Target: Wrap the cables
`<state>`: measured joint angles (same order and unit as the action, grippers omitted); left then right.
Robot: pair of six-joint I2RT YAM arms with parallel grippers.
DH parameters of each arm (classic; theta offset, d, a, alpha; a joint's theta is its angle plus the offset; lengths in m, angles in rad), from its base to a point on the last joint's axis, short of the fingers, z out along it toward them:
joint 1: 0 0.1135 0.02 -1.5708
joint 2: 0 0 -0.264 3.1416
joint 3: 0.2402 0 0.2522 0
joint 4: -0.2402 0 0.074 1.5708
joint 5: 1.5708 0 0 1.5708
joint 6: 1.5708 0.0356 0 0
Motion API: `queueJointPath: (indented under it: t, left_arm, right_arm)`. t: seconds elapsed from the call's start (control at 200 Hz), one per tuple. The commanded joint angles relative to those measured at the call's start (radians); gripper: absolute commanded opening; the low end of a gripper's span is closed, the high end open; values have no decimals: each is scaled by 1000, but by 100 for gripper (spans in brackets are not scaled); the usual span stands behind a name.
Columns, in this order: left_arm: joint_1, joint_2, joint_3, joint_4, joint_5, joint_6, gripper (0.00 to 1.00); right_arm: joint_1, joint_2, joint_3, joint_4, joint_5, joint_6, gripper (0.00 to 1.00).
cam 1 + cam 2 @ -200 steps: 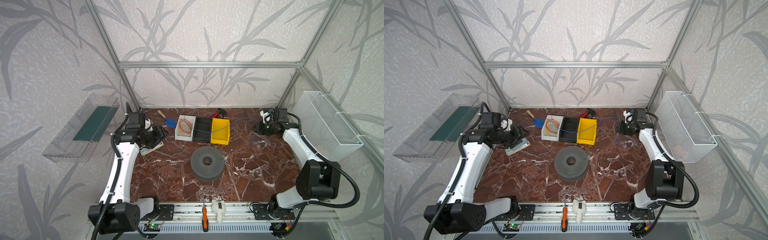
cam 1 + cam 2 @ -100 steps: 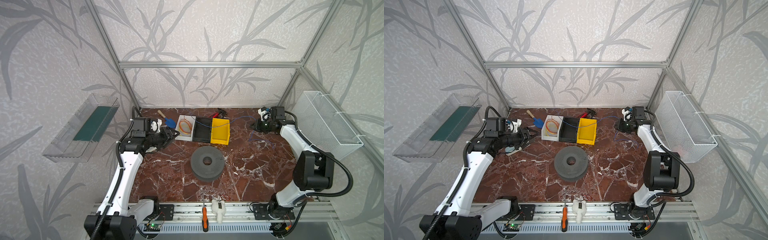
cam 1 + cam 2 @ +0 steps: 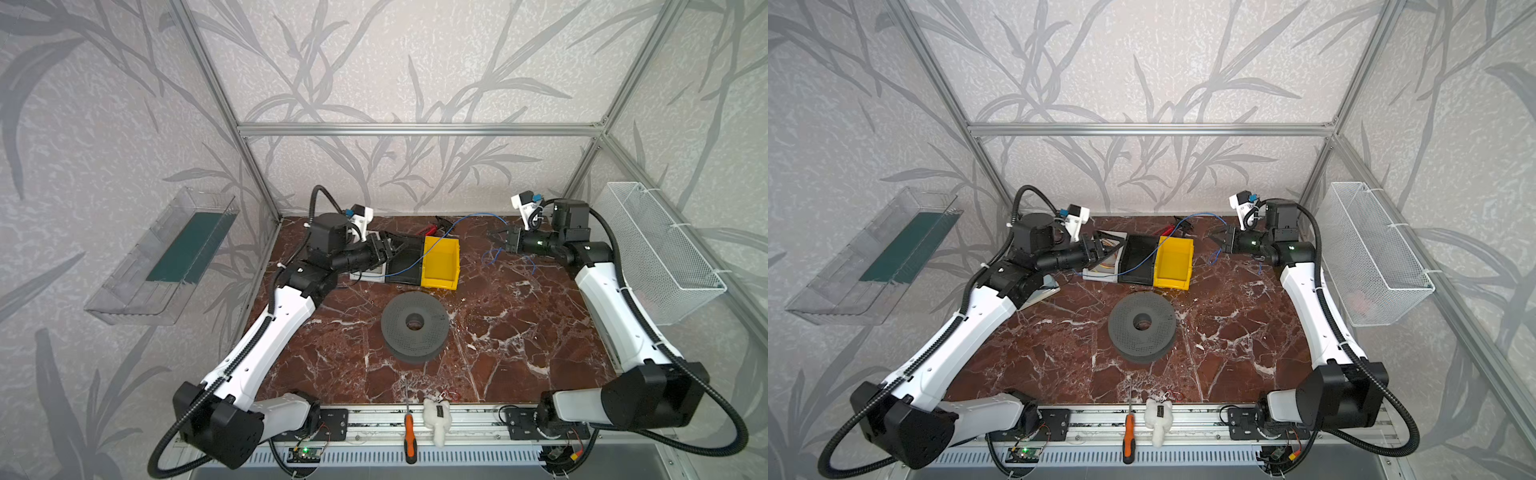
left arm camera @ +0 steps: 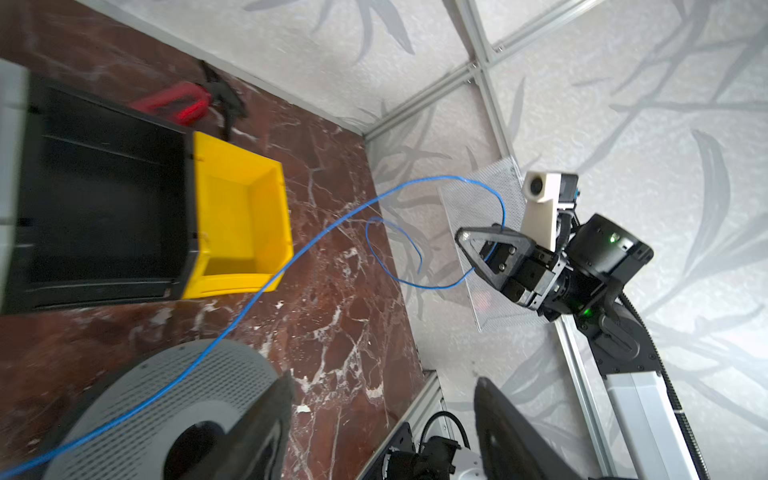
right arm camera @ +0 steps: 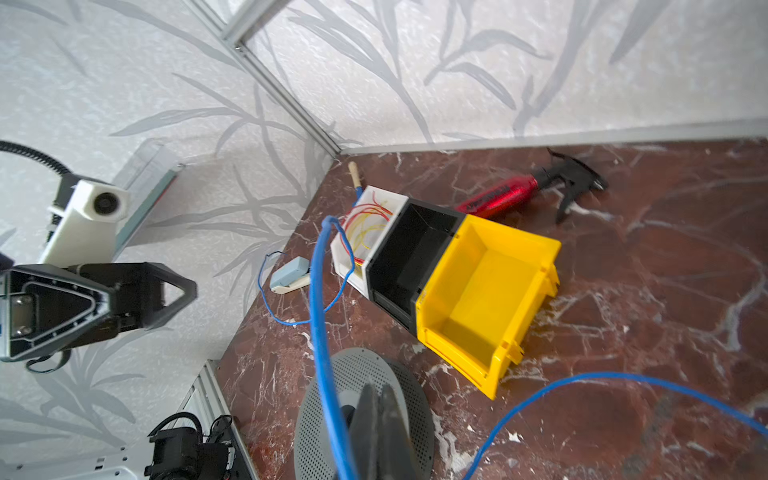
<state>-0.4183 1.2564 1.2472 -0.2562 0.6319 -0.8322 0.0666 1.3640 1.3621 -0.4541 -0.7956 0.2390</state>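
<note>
At rear, right tool (image 3: 496, 239) pinches cable (image 3: 478, 215)

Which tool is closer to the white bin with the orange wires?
Left. The left tool is at the white bin; the right tool, gripping the blue cable, is beyond the yellow bin.

Cable (image 5: 318, 332) over bins (image 3: 440, 259), spool (image 3: 414, 328) before them

Left jaws nearer the black bin (image 3: 407, 262)
</note>
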Motion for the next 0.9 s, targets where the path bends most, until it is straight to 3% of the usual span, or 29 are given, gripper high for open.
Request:
queueJointPath:
  t: [0.0, 0.185, 0.295, 0.61, 0.73, 0.81, 0.895]
  left_arm:
    - [-88, 25, 40, 150, -86, -56, 70]
    - [-198, 130, 114, 335, -152, -151, 70]
    - [-248, 212, 189, 336, -167, -153, 70]
    - [-275, 319, 218, 356, -218, -182, 67]
    - [-275, 317, 214, 363, -258, -160, 54]
    - [-274, 321, 220, 363, -267, -153, 24]
    - [-274, 319, 228, 347, -279, -148, 2]
  right_arm:
    - [61, -41, -7, 18, -17, 13, 0]
    - [206, -95, -60, 46, 76, -1, 0]
    - [284, -116, -74, 39, 151, -27, 0]
    - [391, -166, -118, 59, 229, -66, 0]
    - [408, -164, -121, 35, 220, -95, 0]
    - [418, -164, -124, 17, 208, -117, 0]
    - [420, -165, -128, -5, 213, -126, 0]
